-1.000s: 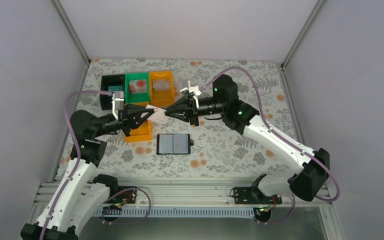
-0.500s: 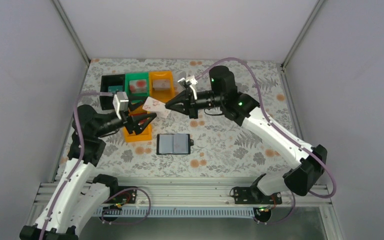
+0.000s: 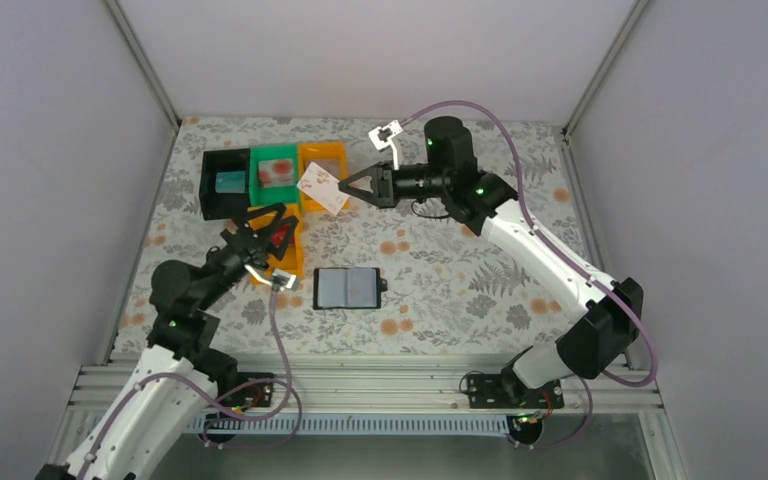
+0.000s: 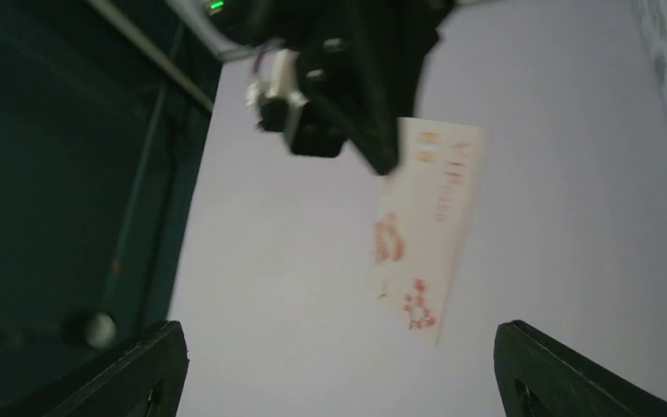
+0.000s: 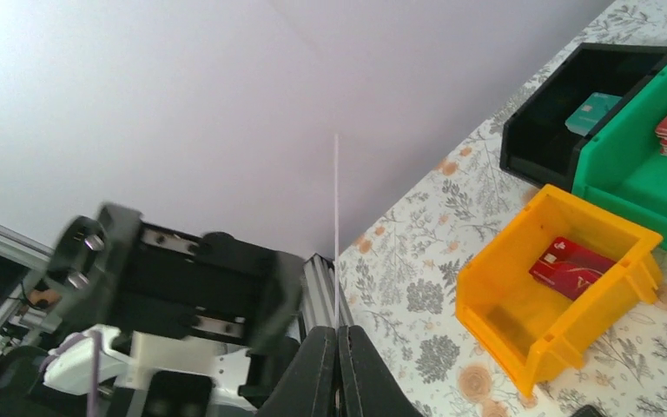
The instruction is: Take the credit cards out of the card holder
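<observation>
Whitish-with-red card [image 3: 322,188], upper centre, sits pinched in my right gripper [image 3: 343,189]; left gripper [image 3: 268,214] gapes empty; card holder [image 3: 348,288] looks emptied, I judge.

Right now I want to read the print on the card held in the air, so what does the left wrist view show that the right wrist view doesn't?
Only the left wrist view: the whitish card face-on, with its red print, and the left gripper, open. Only the right wrist view: a yellow tray holding a red card, and a teal card in the black tray. Both: the whitish card clamped in the right gripper, seen edge-on from the right wrist.
</observation>
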Controlling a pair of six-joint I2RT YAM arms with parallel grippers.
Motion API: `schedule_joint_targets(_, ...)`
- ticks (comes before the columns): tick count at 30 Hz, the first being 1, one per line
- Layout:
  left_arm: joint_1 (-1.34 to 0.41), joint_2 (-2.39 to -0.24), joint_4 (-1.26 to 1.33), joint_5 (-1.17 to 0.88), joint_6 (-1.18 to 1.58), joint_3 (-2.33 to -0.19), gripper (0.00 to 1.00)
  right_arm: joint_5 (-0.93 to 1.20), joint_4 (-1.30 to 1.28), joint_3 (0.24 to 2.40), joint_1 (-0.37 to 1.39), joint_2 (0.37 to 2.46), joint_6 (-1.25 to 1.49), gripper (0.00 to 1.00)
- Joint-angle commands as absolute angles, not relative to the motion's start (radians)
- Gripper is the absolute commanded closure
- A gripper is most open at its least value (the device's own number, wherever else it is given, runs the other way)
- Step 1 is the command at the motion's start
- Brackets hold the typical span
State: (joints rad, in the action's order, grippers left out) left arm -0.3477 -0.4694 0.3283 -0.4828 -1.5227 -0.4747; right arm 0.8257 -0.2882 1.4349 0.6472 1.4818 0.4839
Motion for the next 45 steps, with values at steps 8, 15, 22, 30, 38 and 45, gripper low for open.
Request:
schedule_joint_targets(8, -0.458, -0.705, 0.647, -0.373, -2.102, -0.501, 0.15, 0.845, -0.182, 1.442, 0.681, 1.492, 0.609, 0.96)
schedule_joint_targets(15, -0.495, -0.746, 0.564, -0.327, -2.105, -0.541, 0.55, 0.86, -0.209, 1.474, 0.7, 1.513, 0.579, 0.96)
schedule_joint_targets(22, -0.516, -0.747, 0.458, -0.26, -2.08, -0.563, 0.98, 0.866, -0.225, 1.477, 0.703, 1.515, 0.56, 0.96)
schedule_joint_targets(30, -0.56, -0.834, -0.129, -0.009, -1.673, -0.81, 0.98, 0.513, -0.432, 1.488, 0.632, 1.406, 0.429, 0.01)
schedule_joint_targets(38, -0.565, -1.211, -0.501, 0.166, -1.11, -1.157, 0.98, 0.239, -0.435, 1.333, 0.463, 1.272, 0.333, 0.01)
schedule_joint_targets(45, -0.496, -1.474, -0.444, 0.093, -1.111, -1.284, 0.98, 0.432, -0.332, 1.248, 0.317, 1.325, 0.333, 0.01)
